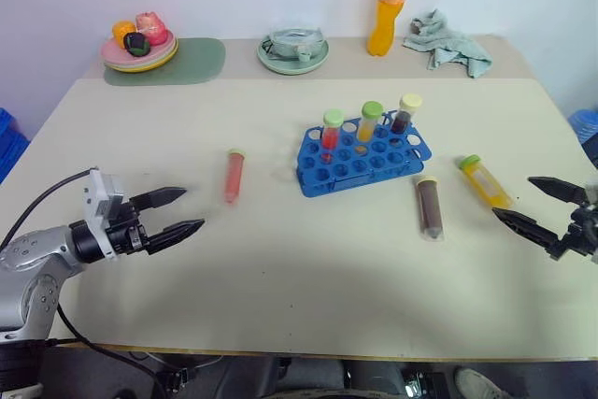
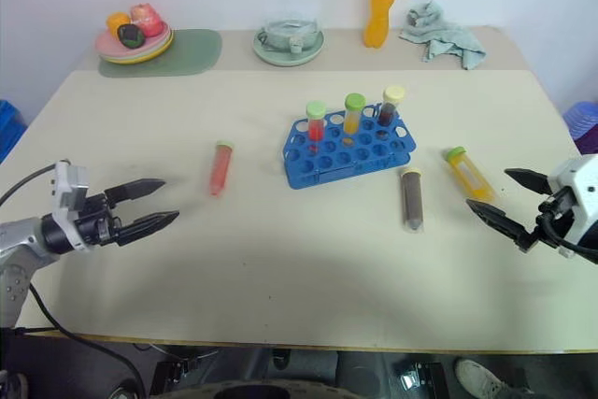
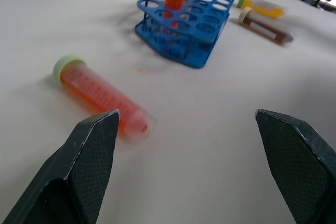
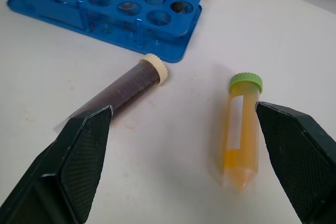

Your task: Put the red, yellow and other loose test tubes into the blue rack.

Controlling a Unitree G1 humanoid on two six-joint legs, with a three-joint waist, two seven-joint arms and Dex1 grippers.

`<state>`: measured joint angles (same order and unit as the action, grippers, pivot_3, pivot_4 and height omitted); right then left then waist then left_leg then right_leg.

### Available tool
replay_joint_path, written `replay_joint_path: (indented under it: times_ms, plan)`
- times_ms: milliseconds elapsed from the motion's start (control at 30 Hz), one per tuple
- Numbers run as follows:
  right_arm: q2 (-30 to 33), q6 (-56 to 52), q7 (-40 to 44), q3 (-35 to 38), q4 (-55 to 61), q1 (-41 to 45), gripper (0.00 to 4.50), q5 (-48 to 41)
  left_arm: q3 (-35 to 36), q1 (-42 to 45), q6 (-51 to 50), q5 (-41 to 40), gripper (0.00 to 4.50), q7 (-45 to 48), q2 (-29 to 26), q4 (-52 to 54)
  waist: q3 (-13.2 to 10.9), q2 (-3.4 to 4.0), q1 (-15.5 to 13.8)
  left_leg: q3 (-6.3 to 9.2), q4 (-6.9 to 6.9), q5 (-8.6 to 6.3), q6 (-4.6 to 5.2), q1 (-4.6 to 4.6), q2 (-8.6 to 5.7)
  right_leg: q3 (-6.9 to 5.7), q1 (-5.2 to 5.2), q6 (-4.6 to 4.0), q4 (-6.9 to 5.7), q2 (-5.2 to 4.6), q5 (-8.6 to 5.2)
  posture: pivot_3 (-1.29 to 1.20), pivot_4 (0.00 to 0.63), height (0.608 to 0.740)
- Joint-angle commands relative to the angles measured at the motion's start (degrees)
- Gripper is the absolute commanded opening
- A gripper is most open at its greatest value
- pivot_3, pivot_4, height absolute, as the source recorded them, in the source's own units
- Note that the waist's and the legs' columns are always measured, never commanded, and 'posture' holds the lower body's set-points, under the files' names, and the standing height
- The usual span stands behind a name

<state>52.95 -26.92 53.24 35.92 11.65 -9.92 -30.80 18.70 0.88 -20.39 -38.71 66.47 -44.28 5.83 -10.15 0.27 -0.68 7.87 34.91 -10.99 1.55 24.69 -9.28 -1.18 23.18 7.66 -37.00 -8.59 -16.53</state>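
Three loose test tubes lie flat on the tabletop [image 1: 280,259]: red tube [image 1: 233,176] left of the blue rack [image 1: 363,158], brown tube [image 1: 429,206] and yellow tube [image 1: 485,180] right. My left tool [image 1: 180,212] and right tool [image 1: 531,201] are spread, empty.

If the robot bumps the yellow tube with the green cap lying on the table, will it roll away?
Probably: the clear plastic yellow tube with the green cap is round and lies on its side. Its wider cap might curve its path. It looks stiff.
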Motion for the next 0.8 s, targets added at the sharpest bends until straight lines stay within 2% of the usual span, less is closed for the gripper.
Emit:
replay_joint_path:
  times_ms: [33, 167, 300, 567, 667, 800]
  plan:
    - [2.9, -8.0, -4.9, -0.8, 1.9, 3.5, 4.5, -0.3, -0.6, 1.7, -2.8, -3.0, 4.23, 1.0, -0.4, 3.8, 0.0, 0.0, 0.0, 0.0, 0.0, 0.0, 0.0, 0.0, 0.0, 0.0, 0.0, 0.0, 0.0, 0.0, 0.0, 0.0, 0.15, 0.74]
    - [6.9, -20.7, -8.5, -5.5, 0.3, 11.5, 4.5, -2.1, -2.6, 4.6, -4.0, -3.3, 4.23, 0.4, 0.1, 7.3, 0.0, 0.02, 0.0, -0.01, 0.09, 0.0, 0.0, 0.02, 0.0, 0.0, 0.02, -0.01, -0.05, 0.0, 0.02, 0.0, 0.15, 0.739]
    - [8.3, -29.4, -10.0, -15.6, -7.5, 26.0, 4.5, -1.3, -7.9, 8.6, -3.6, -1.0, 4.23, 1.7, -0.2, 9.4, 0.0, 0.02, 0.2, -0.02, 0.11, 0.0, 0.0, 0.02, 0.02, -0.02, -0.01, -0.03, -0.05, 0.0, 0.02, 0.0, 0.15, 0.739]
    - [9.8, -32.4, -3.2, -33.6, -22.2, 42.5, 4.5, 5.4, -15.7, 17.2, -8.4, -0.7, 4.23, -3.1, 2.9, 14.0, 0.0, 0.01, 0.0, -0.04, 0.24, 0.1, 0.14, 0.59, 0.0, -0.1, 0.28, 0.25, -0.05, 0.01, 0.21, 0.0, 0.15, 0.739]
    - [9.6, -34.5, -1.1, -35.8, -25.0, 46.8, 4.5, 5.7, -16.7, 18.0, -9.4, -0.5, 4.23, -5.0, 4.2, 14.9, 0.0, 0.01, 0.1, -0.04, 0.29, 0.13, 0.1, 0.64, -0.04, -0.1, 0.29, 0.42, -0.02, 0.0, 0.38, 0.0, 0.15, 0.739]
    - [10.3, -40.7, 2.3, -35.5, -21.8, 48.7, 4.5, 2.6, -17.5, 16.5, -8.5, 1.0, 4.23, -5.8, 4.4, 15.6, 0.0, 0.02, 0.4, -0.04, 0.27, 0.1, 0.15, 0.63, -0.02, -0.1, 0.33, 0.42, -0.07, 0.01, 0.38, 0.0, 0.15, 0.739]
